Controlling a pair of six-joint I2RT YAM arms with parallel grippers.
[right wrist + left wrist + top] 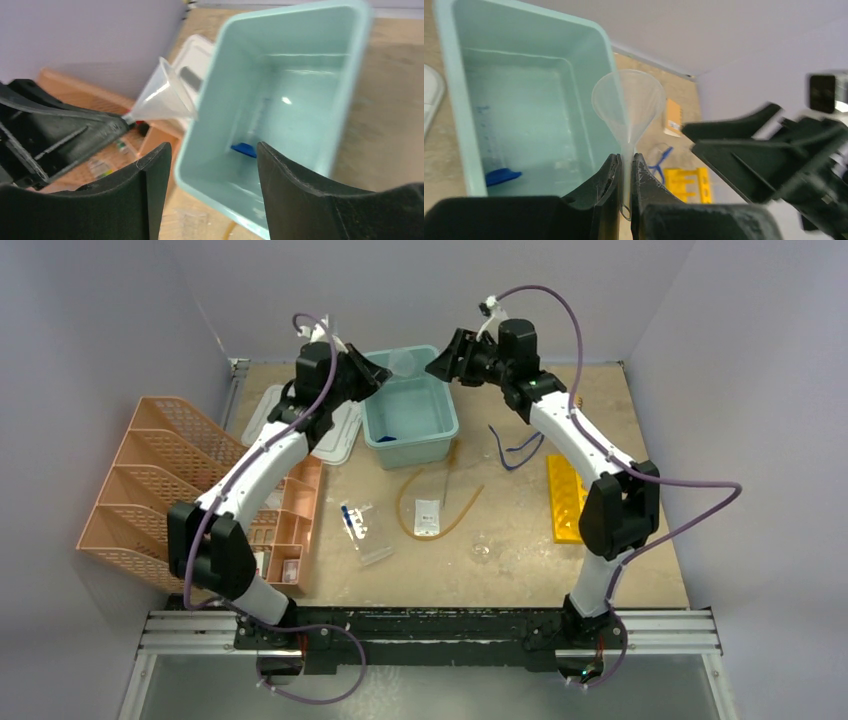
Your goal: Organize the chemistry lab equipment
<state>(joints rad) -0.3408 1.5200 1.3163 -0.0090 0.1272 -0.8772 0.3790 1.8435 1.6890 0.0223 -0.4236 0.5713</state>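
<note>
Left gripper [624, 161] pressed together on stem of clear funnel [629, 105] — cone pointing away from fingers [605, 187], held above teal bin [453, 95]. Right gripper [212, 150] spread wide, empty, just beside funnel, not touching it. Cylinder [501, 176] lies in bin — only blue base plain, clear body faint. Funnel stem mostly hidden between fingers. Right gripper blurred in left wrist view.
</note>
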